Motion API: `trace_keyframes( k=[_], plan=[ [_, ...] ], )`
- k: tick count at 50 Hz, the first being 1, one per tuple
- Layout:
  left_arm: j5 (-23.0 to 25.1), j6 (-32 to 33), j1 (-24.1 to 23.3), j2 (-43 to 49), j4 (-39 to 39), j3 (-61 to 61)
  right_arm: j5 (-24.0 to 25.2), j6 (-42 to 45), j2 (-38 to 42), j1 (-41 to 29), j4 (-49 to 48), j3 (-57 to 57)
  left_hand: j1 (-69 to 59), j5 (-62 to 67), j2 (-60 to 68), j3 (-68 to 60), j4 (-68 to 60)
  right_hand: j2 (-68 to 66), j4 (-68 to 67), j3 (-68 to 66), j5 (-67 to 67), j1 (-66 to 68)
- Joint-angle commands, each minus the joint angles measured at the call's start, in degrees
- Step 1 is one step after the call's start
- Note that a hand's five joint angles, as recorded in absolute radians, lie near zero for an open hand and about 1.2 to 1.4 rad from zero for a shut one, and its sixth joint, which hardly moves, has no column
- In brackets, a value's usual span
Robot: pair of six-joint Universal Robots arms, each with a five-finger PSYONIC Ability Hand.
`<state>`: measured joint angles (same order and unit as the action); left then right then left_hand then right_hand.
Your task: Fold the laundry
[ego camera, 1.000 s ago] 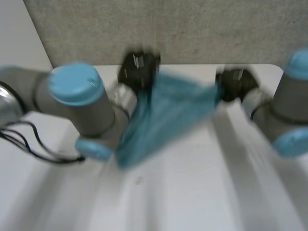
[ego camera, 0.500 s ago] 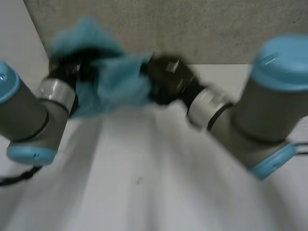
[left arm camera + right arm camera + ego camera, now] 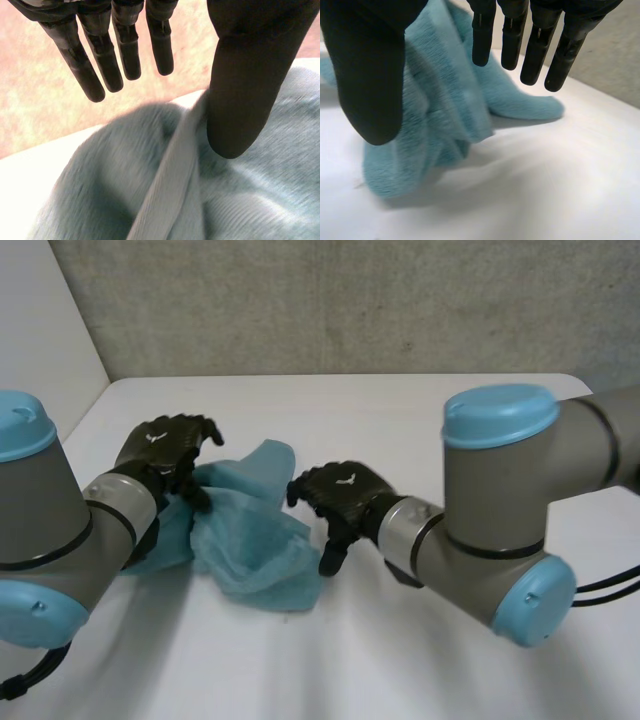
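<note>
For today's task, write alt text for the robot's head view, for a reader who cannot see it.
A crumpled light-blue cloth lies heaped on the white table between the robot's two black hands. The left hand is over the cloth's left part and the right hand is beside its right edge, both open, gripping nothing.

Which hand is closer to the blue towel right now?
Left. The left hand sits over the blue towel, thumb on a fold; the right hand hangs open just beside the towel's opposite edge, apparently not touching.
</note>
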<state>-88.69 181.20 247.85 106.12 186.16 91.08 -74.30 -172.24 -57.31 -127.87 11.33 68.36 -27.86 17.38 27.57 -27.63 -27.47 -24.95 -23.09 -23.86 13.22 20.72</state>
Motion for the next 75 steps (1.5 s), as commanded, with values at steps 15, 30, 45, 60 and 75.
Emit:
trace_keyframes(
  k=[15, 30, 45, 60, 75],
  plan=[
    [-1.13, 16.89, -16.69, 7.34, -1.85, -8.63, 0.29, 0.76, -13.18, 16.32, -1.39, 10.47, -5.40, 5.88, 5.69, -5.63, -5.79, 1.41, -0.45, 0.32, 0.32, 2.82],
    [-7.20, 22.97, -21.01, 16.23, -7.04, -15.76, 0.73, 5.42, -13.53, 20.11, -2.63, 17.07, -7.25, 7.73, 7.54, -7.48, -7.64, 1.24, -0.61, 0.15, 0.49, 2.99],
    [-13.35, 30.44, -21.45, 18.16, -12.31, -15.32, 0.82, 5.68, -13.36, 20.73, -5.53, 19.27, -22.67, 23.15, 22.96, -22.90, -23.06, 1.24, -0.61, 0.15, 0.49, 2.99],
    [-13.35, 30.00, -21.45, 6.38, -4.32, -16.99, 1.08, 4.89, -6.42, 20.02, -7.72, 9.69, -52.14, 52.62, 52.43, -52.37, -52.53, 4.94, 3.09, 3.85, -3.21, -0.71],
    [-9.49, 31.67, -21.18, -12.41, 4.38, -19.72, 22.93, -11.87, 11.85, 19.32, -4.30, -16.40, -52.14, 52.62, 52.43, -52.37, -52.53, 14.95, 13.09, 13.86, -13.22, -10.72]
  ],
)
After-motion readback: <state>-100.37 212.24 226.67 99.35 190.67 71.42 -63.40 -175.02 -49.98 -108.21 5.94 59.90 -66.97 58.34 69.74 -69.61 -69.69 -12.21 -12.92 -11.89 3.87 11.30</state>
